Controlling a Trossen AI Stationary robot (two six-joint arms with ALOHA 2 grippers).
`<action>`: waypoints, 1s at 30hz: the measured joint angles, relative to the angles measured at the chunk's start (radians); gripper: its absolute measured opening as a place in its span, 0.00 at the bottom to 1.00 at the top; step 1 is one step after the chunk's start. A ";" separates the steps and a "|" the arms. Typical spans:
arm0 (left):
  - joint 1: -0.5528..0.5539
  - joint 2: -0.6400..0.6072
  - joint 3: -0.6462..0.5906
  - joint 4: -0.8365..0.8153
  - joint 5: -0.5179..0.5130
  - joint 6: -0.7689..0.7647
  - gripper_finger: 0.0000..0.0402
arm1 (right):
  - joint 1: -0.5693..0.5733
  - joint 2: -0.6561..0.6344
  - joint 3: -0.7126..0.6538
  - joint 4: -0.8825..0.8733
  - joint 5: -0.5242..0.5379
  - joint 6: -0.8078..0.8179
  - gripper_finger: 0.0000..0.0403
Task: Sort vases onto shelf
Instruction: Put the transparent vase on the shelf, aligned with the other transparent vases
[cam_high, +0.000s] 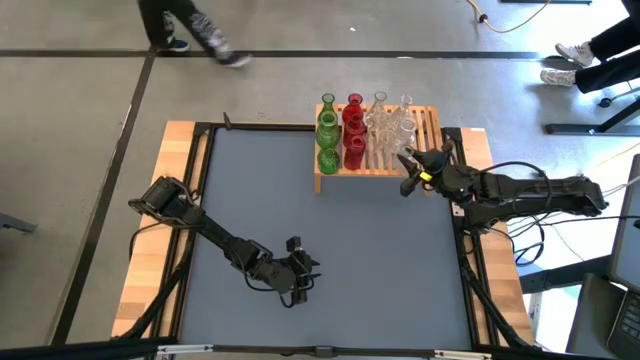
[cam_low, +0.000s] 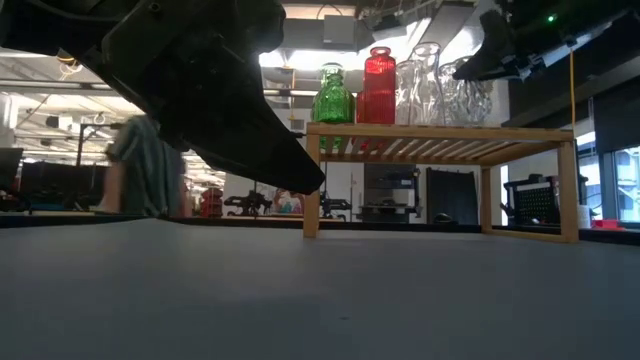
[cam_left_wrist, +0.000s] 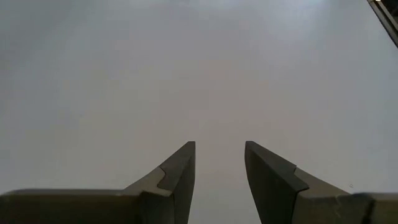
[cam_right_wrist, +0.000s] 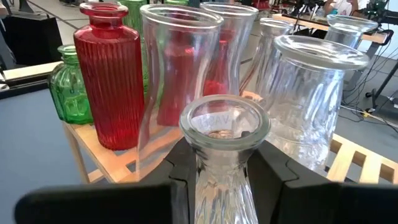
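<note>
Right wrist view: right gripper (cam_right_wrist: 225, 177) clamped on neck of a clear vase (cam_right_wrist: 224, 134), at lower centre of frame, just short of the other vases (cam_right_wrist: 112, 74) on the shelf (cam_high: 425, 125). Likely placing step: lower it upright into a free slat spot, avoid knocking neighbours, then release. Left gripper (cam_left_wrist: 219, 180) part open, empty, above bare table (cam_high: 330, 230), lower centre of high view.

Vases (cam_high: 360, 130) crowd shelf's (cam_high: 428, 125) left, slats bare right, table (cam_high: 330, 230) open
</note>
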 joint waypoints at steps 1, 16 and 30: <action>0.000 0.000 0.000 0.000 0.000 0.000 0.33 | 0.000 0.006 0.000 0.005 0.001 0.000 0.22; 0.000 0.000 0.000 -0.004 0.000 0.000 0.33 | 0.000 0.071 0.002 0.059 0.036 -0.004 0.23; 0.000 0.000 0.000 -0.006 0.000 -0.002 0.33 | 0.000 0.069 0.002 0.064 0.026 -0.023 0.41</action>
